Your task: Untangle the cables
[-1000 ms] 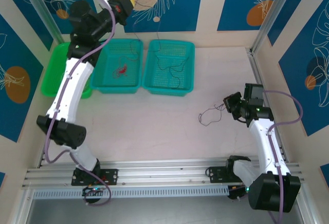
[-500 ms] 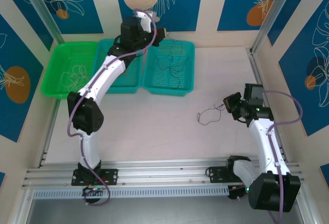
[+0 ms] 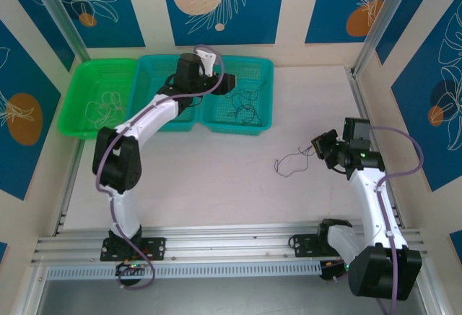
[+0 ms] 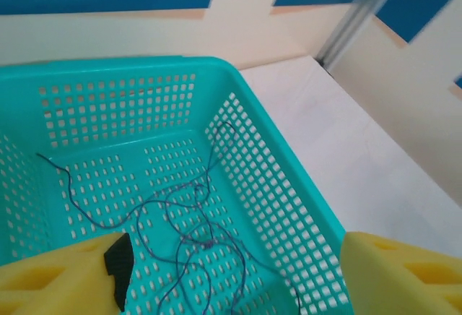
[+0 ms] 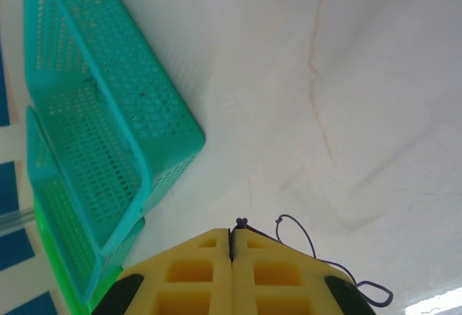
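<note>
Top external: left gripper (image 3: 225, 84) jaws apart, empty, over the right teal basket (image 3: 263, 123) holding a purple cable (image 3: 242, 102). Whitish cables (image 3: 108, 102) lie in the green basket (image 3: 72, 123). Right gripper (image 3: 323, 149) is pinched on a dark cable (image 3: 289, 162) trailing across the table (image 3: 216, 178). Judged nearly done: this one is left.

Left gripper (image 4: 231, 290) is opening wide, its yellow foam fingers (image 4: 58, 275) sitting at the two lower corners with nothing between them. Dark purple cables (image 4: 195, 221) are lying loosely looped on the perforated floor of a teal basket (image 4: 285, 149). The basket is resting on the pale table (image 4: 361, 156).
</note>
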